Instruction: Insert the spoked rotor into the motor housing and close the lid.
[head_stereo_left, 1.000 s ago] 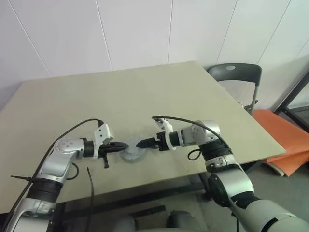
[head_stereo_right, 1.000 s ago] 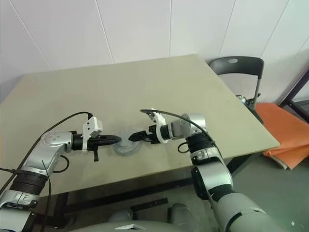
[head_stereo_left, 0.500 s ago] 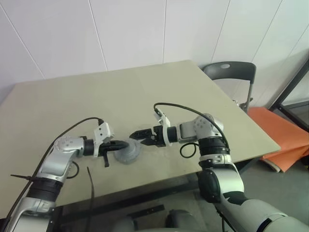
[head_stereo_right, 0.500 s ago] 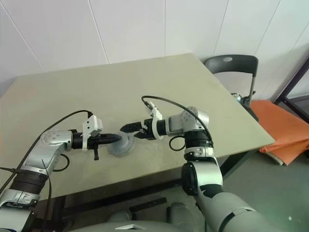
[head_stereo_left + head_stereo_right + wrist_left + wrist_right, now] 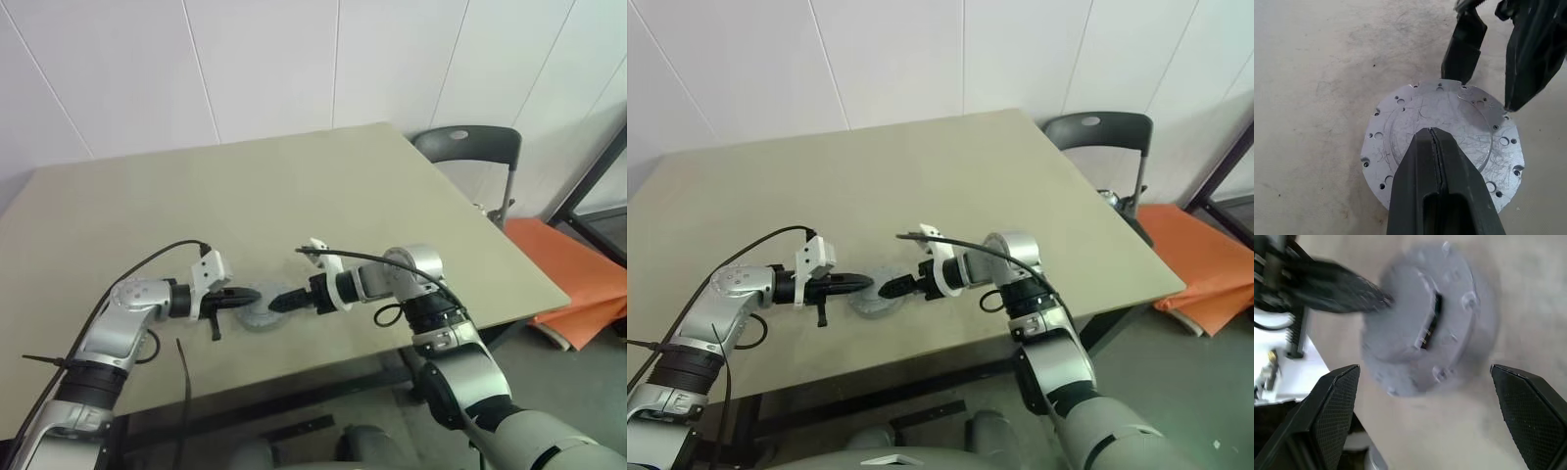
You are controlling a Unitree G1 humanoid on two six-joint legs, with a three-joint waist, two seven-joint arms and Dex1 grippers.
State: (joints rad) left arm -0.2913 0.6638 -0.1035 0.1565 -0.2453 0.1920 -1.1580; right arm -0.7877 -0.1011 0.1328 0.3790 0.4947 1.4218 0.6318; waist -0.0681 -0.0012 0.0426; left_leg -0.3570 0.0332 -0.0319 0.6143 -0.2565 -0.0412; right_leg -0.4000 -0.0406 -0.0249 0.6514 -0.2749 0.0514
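A: Beige table (image 5: 294, 186), near its front edge we've got the lid (image 5: 1449, 122), grey scratched disc lying flat, plain face up with small holes round the rim.

B: Left gripper (image 5: 1434, 134)?

A: Fingers pressed together, nothing between them, tips resting over the lid's middle.

B: Right gripper (image 5: 278, 302)?

A: Fingers spread wide, empty, tips at the lid's far edge, opposite the left gripper.
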